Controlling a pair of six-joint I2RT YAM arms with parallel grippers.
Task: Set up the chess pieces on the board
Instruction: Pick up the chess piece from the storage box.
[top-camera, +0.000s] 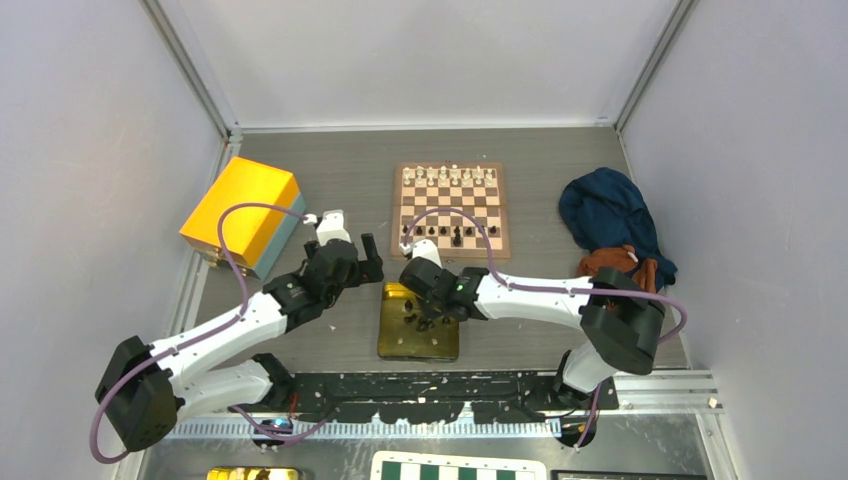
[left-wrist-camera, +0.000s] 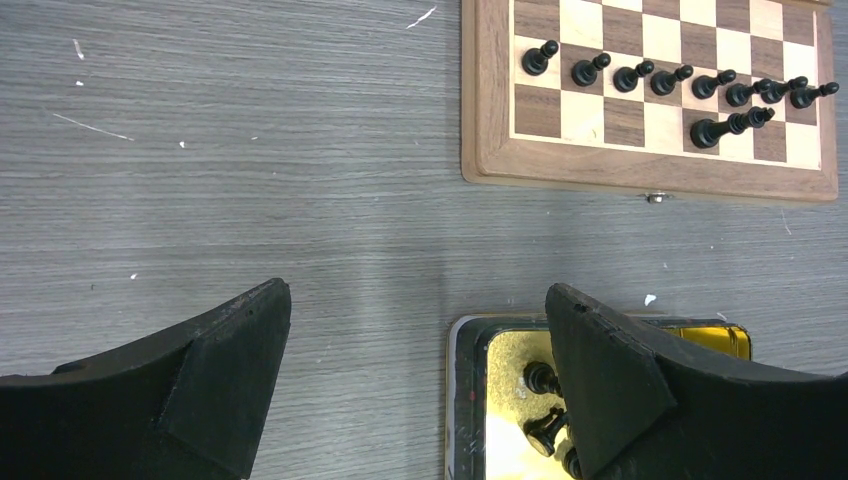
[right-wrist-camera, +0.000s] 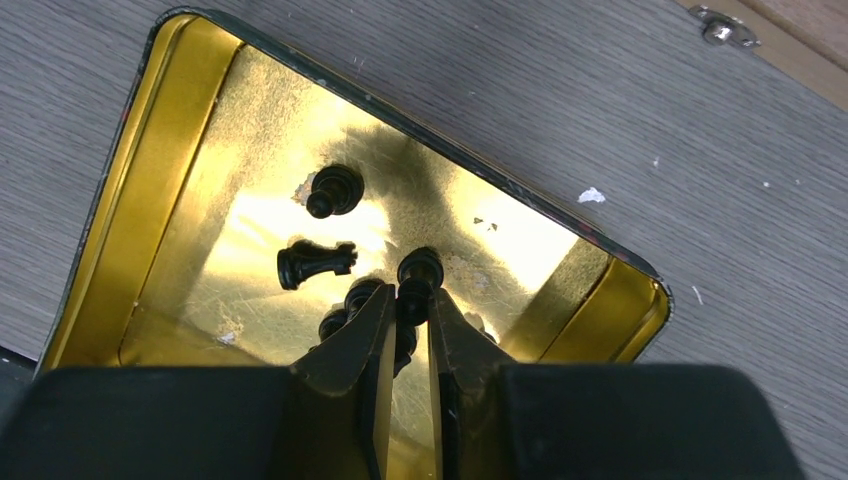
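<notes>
- Square wooden chessboard with dark brown and cream squares (top-camera: 450, 205) (left-wrist-camera: 487, 90): lies flat at the far middle of the grey wood-grain table (top-camera: 330, 180).
- Cream-white chess pieces (top-camera: 452, 176): fill the two far rows of the board.
- Black pawns (top-camera: 440, 231) (left-wrist-camera: 680, 78): eight stand in a line along the second row from the near edge.
- Taller black piece (left-wrist-camera: 730, 125): stands alone in the nearest row, toward the right of the board.
- Rectangular gold-lined tin tray (top-camera: 395, 335) (right-wrist-camera: 150, 200) (left-wrist-camera: 465, 400): rests on the table just near of the board, apart from it.
- Right gripper (top-camera: 425, 310) (right-wrist-camera: 408, 300): positioned inside the tray, jaws closed on a black round-headed piece (right-wrist-camera: 418, 272); the base protrudes past the fingertips.
- Loose black pieces in the tray: one standing piece (right-wrist-camera: 335, 190), one piece on its side (right-wrist-camera: 315, 262), and further pieces (right-wrist-camera: 345, 305) partly hidden behind the fingers; their type cannot be told.
- Left gripper (top-camera: 352, 243) (left-wrist-camera: 417, 293): held over bare table left of the tray and near-left of the board, jaws wide apart, nothing between them.
- Yellow rectangular box (top-camera: 240, 205): at the far left of the table.
- Dark blue crumpled cloth (top-camera: 610, 215): at the far right, with an orange-brown cloth (top-camera: 610, 260) at its near edge.
</notes>
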